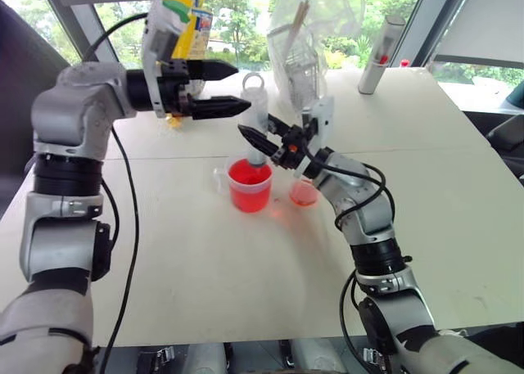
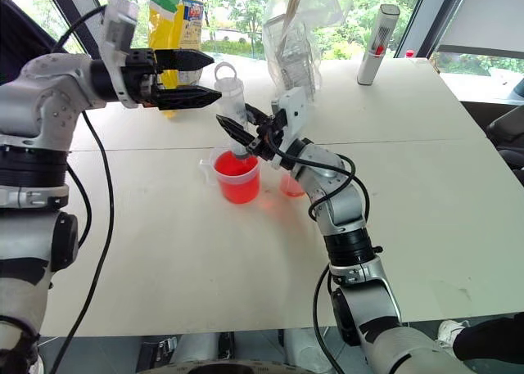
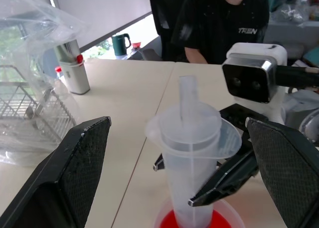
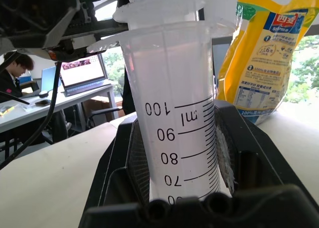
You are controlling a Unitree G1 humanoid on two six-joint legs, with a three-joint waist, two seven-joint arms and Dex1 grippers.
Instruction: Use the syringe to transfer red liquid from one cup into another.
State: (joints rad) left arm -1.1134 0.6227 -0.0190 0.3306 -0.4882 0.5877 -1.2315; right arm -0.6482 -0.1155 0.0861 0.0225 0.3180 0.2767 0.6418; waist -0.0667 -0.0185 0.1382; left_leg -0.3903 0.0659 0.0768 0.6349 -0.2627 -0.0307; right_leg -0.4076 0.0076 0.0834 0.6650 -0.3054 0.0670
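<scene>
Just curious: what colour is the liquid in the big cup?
Bright red-orange liquid in the wide handled cup; the left eye view shows it best.

A pale table (image 1: 246,292) made of two tops butted together, the seam crossing its middle, fills the floor here. Windows (image 2: 475,14) run from ten to two o'clock, with green trees and bright daylight outside. At nine o'clock a second table (image 1: 483,92) stands close by. Beyond, a person (image 3: 224,23) in black sits, and that table (image 4: 55,101) carries a laptop (image 4: 82,76).
</scene>
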